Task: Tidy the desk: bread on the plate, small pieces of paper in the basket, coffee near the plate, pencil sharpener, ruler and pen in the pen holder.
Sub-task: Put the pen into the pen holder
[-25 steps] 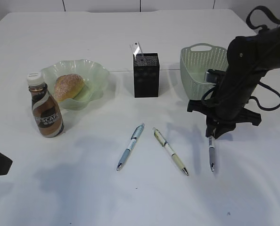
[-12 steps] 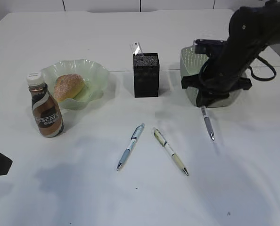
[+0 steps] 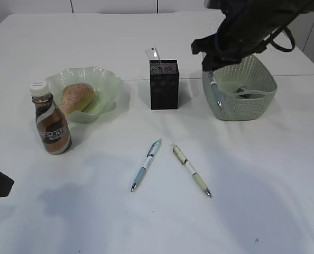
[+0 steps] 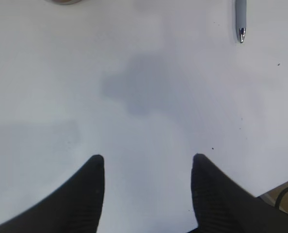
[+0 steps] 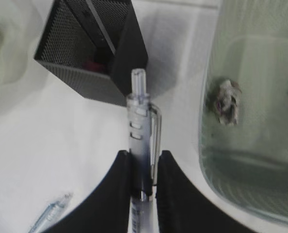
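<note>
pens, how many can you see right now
3: a blue pen and a cream pen lie on the desk; a grey pen hangs in the right gripper. The pen holder may hide more.

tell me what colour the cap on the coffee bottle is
White: the cap tops the brown coffee bottle. The exterior view shows it best.

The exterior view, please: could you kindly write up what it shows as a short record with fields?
held: right gripper shut on clear grey pen, hanging tip-down in front of the sage-green lattice basket
left gripper: open, empty
on white desk: blue pen, cream pen
black mesh pen holder: clear ruler inside
wavy green plate: sugared bun
brown coffee bottle: upright beside plate
</note>
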Action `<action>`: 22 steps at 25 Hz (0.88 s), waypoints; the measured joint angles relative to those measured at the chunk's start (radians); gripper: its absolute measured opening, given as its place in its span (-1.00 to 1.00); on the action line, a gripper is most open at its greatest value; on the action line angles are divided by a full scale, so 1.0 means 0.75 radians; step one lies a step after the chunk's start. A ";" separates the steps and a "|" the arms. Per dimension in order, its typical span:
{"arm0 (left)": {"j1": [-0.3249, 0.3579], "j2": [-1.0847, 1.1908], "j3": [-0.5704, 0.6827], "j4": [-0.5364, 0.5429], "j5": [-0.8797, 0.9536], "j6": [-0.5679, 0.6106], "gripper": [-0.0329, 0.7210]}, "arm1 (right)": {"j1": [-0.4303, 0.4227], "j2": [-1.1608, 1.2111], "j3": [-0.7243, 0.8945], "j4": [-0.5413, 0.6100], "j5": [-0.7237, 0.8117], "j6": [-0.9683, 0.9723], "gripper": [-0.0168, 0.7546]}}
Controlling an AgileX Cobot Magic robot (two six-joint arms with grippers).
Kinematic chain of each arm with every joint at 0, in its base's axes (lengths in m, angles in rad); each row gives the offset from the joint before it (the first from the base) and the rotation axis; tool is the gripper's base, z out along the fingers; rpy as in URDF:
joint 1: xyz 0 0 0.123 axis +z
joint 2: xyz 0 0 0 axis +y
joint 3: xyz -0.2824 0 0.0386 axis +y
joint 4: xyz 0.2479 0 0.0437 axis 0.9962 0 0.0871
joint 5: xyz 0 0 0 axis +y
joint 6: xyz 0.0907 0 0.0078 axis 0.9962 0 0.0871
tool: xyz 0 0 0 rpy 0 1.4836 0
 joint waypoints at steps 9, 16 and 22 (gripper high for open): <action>0.000 0.000 0.000 0.000 0.000 0.000 0.15 | 0.000 0.006 -0.012 0.322 -0.326 -0.381 -0.67; 0.000 0.000 0.000 0.000 0.000 0.000 0.15 | 0.009 0.083 -0.044 0.531 -0.494 -0.620 -0.67; 0.000 0.000 0.000 0.000 0.000 0.000 0.15 | 0.053 0.181 -0.162 0.620 -0.564 -0.760 -0.67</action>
